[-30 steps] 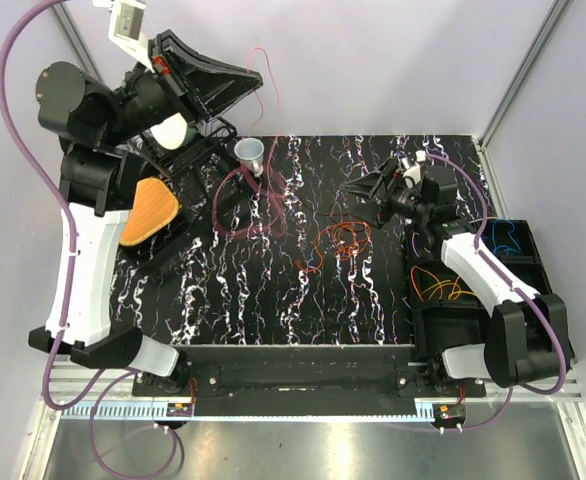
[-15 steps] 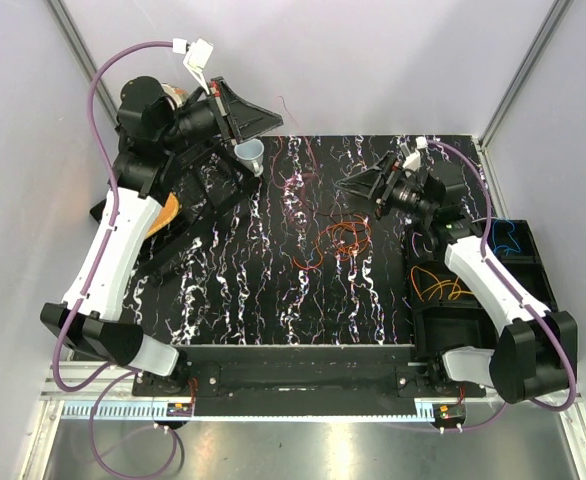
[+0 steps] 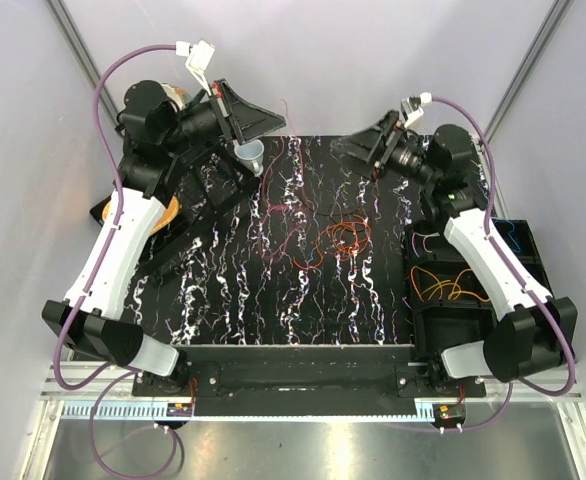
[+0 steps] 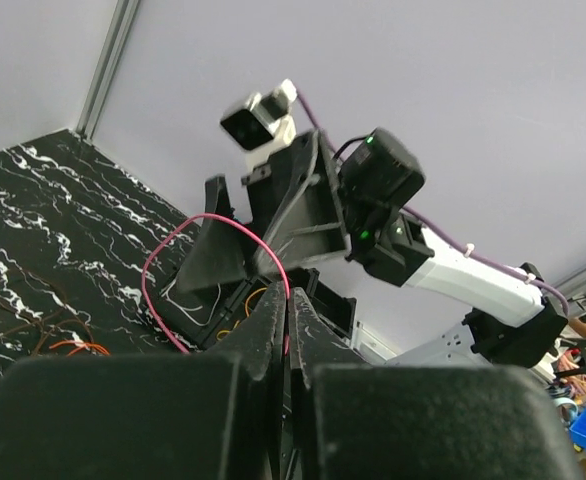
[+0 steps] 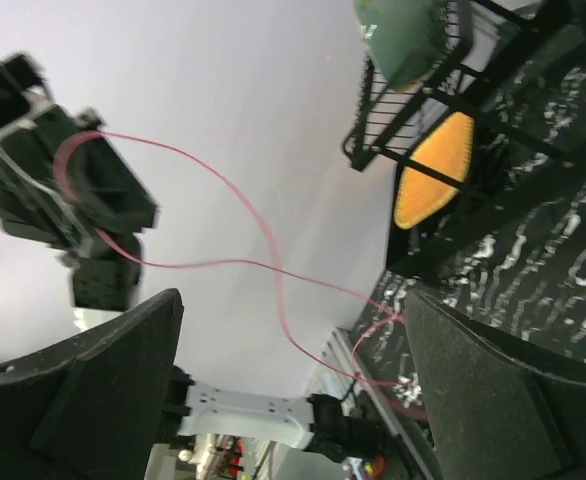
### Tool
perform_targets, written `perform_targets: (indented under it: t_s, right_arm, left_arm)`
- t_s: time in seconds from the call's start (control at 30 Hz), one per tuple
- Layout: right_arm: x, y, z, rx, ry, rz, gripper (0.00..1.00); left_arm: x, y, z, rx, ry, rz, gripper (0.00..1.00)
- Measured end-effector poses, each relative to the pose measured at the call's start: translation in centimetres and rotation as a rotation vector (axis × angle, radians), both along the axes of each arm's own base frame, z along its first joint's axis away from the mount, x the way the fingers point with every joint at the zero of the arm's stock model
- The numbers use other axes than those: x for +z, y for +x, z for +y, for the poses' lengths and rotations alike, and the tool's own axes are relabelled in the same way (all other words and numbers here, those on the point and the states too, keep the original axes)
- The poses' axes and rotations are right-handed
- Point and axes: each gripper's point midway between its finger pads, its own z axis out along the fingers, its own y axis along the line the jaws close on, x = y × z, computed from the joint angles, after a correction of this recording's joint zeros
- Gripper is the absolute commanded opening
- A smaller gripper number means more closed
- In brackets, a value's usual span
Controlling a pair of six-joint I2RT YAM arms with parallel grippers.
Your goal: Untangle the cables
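We grip one pink cable [image 4: 213, 222] in the left claw [image 4: 286, 300], its fingers clamped together on the strand, raised high beyond the far-left side of the orange-and-red tangle [image 3: 345, 240] that lies mid-desk [image 3: 223, 300]. The right claw [image 3: 345, 148] hangs spread wide and empty beyond the tangle's far-right side. To do this well, we judge, we draw the pink strand away from the tangle slowly and watch for snagged loops. If the tangle lifts with it, we bring the right claw down to pin it.
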Motion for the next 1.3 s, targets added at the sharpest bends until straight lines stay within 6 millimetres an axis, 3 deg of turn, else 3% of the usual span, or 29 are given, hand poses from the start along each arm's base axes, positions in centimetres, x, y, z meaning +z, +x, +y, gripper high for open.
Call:
perform_targets:
  t_s: [0.13, 0.33, 0.57, 0.67, 0.83, 0.97, 1.0, 1.07, 1.1, 1.17, 1.2, 1.23, 1.27, 1.3]
  right_arm:
    - [2.8, 0.2, 1.2, 0.032, 0.062, 0.021, 0.97]
    - [5.4, -0.7, 3.6, 0.092, 0.109, 0.051, 0.97]
    - [9.0, -1.7, 4.1, 0.107, 0.143, 0.003, 0.97]
    - [8.9, -1.7, 4.6, 0.117, 0.146, 0.014, 0.96]
    - [7.2, -1.2, 5.5, 0.128, 0.13, 0.084, 0.94]
    - [7.0, -0.9, 5.5, 0.114, 0.13, 0.096, 0.77]
    - [7.0, -0.9, 5.5, 0.111, 0.131, 0.097, 0.66]
    - [6.9, -0.8, 5.5, 0.11, 0.128, 0.1, 0.56]
    - [6.9, -0.8, 5.5, 0.109, 0.126, 0.104, 0.44]
    - [6.7, -0.8, 5.5, 0.104, 0.122, 0.105, 0.31]
    - [6.6, -0.7, 5.5, 0.103, 0.12, 0.109, 0.13]
    - [6.5, -0.7, 5.5, 0.101, 0.116, 0.113, 0.02]
    - [6.4, -0.7, 5.5, 0.101, 0.111, 0.114, 0.0]
    - [6.2, -0.7, 5.5, 0.099, 0.109, 0.119, 0.0]
  left_arm:
    - [-1.3, 0.1, -0.4, -0.013, 0.01, 0.023, 0.0]
    - [-3.6, -0.3, -1.6, -0.04, 0.048, 0.059, 0.0]
    - [-5.6, -1.0, -2.9, -0.066, 0.092, 0.081, 0.0]
    - [-5.9, -1.4, -3.5, -0.075, 0.104, 0.077, 0.0]
    - [-6.0, -1.8, -4.2, -0.081, 0.112, 0.066, 0.0]
    - [-6.4, -2.0, -4.7, -0.077, 0.123, 0.072, 0.0]
    - [-6.5, -2.0, -4.8, -0.076, 0.126, 0.074, 0.0]
    - [-6.7, -2.2, -5.1, -0.075, 0.135, 0.073, 0.0]
    - [-6.9, -2.3, -5.3, -0.075, 0.141, 0.075, 0.0]
    - [-7.1, -2.4, -5.6, -0.072, 0.15, 0.071, 0.0]
    - [-7.2, -2.5, -5.7, -0.071, 0.154, 0.071, 0.0]
    - [-7.4, -2.5, -5.8, -0.071, 0.161, 0.072, 0.0]
    - [-7.5, -2.6, -5.8, -0.07, 0.165, 0.072, 0.03]
    - [-7.7, -2.5, -5.8, -0.066, 0.169, 0.076, 0.13]
